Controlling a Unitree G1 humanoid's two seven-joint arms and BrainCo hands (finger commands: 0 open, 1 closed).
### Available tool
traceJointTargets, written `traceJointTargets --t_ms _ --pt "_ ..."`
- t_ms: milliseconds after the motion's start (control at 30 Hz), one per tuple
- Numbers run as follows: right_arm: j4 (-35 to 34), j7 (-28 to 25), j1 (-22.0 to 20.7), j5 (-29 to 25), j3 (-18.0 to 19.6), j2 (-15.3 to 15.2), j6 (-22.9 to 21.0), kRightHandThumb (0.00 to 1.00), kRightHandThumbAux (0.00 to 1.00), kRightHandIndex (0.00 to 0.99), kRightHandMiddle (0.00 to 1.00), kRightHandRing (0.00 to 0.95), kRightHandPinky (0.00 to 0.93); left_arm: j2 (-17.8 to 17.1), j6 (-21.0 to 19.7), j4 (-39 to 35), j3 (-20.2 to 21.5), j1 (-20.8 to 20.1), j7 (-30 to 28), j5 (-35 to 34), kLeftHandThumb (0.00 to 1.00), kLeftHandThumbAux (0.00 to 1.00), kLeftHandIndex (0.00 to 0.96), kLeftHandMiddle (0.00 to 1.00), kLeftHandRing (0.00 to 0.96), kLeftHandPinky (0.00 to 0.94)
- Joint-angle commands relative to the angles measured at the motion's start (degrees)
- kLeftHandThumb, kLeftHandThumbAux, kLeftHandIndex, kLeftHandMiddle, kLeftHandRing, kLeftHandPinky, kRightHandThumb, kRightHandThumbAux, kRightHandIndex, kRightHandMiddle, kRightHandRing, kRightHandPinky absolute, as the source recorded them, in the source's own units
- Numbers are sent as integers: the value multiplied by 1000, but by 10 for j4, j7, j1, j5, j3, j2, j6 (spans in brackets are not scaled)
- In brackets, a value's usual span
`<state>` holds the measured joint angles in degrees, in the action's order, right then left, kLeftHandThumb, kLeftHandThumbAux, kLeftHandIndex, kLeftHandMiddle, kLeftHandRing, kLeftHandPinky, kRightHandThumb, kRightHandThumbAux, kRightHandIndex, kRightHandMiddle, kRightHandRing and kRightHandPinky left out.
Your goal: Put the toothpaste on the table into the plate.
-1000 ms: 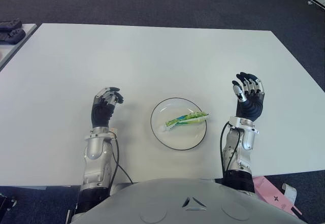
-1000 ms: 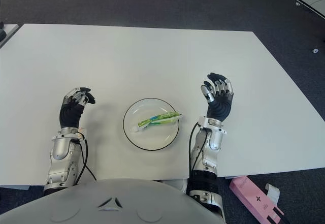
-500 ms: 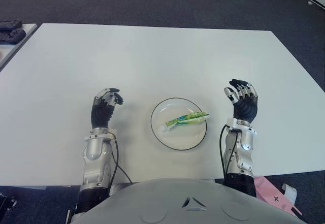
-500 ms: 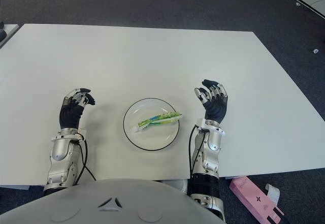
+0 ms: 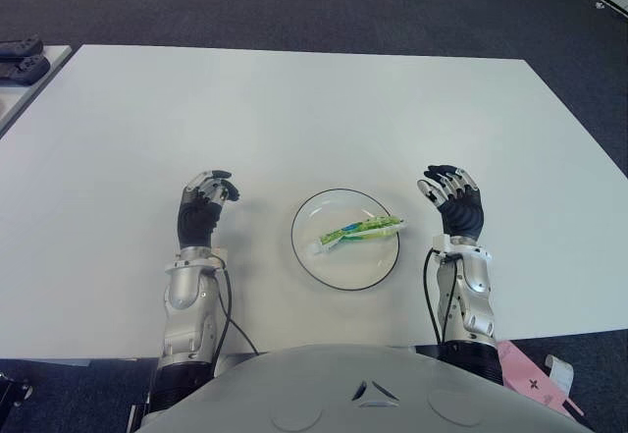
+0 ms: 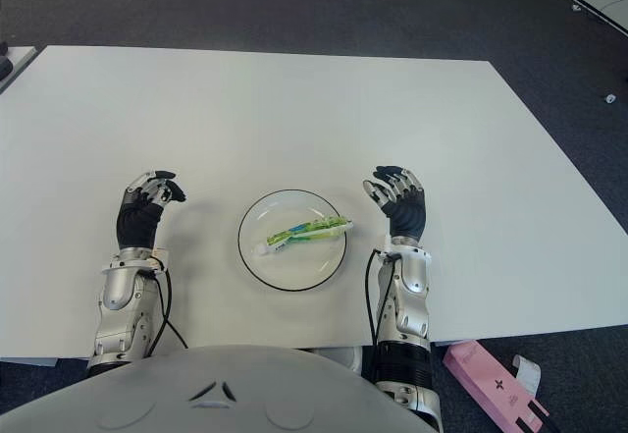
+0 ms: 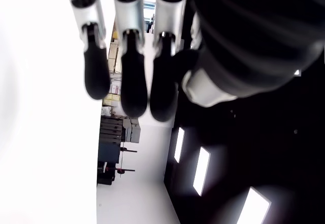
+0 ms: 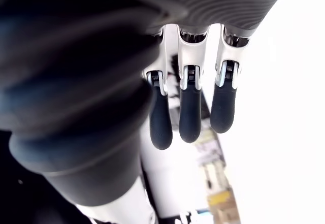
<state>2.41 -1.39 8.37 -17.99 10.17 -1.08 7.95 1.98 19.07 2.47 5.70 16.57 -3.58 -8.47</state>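
The toothpaste lies across the plate, job apparently done; just beside it the right hand hangs released and empty, the left hand likewise.

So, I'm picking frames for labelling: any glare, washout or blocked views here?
Eye views: evenly lit, no glare, the green-and-white toothpaste tube readable in the white black-rimmed plate, soft shadows on the white table. Left wrist view: left hand fills the frame, table side washed out. Right wrist view: right hand blocks most, background washed out.
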Motion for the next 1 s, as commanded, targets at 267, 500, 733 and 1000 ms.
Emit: traceJointTargets --t_ms 267,500,733,1000 --pt "-3 -24 -1 2 -1 -25 -91 696 739 418 427 449 467 10 -20 7 1 -3 8 1 701 723 436 573 566 539" --pt "10 -28 -6 5 2 -25 -105 707 734 419 435 461 479 15 -22 10 2 -4 9 2 700 723 436 561 561 540" --pt "24 -32 -8 12 3 -25 -106 710 733 420 443 468 479 14 -19 17 3 -5 6 2 699 723 436 564 560 517" --pt "21 -36 0 26 -5 -24 -105 711 733 421 438 459 464 12 -19 19 4 -1 4 2 699 723 436 572 557 499"
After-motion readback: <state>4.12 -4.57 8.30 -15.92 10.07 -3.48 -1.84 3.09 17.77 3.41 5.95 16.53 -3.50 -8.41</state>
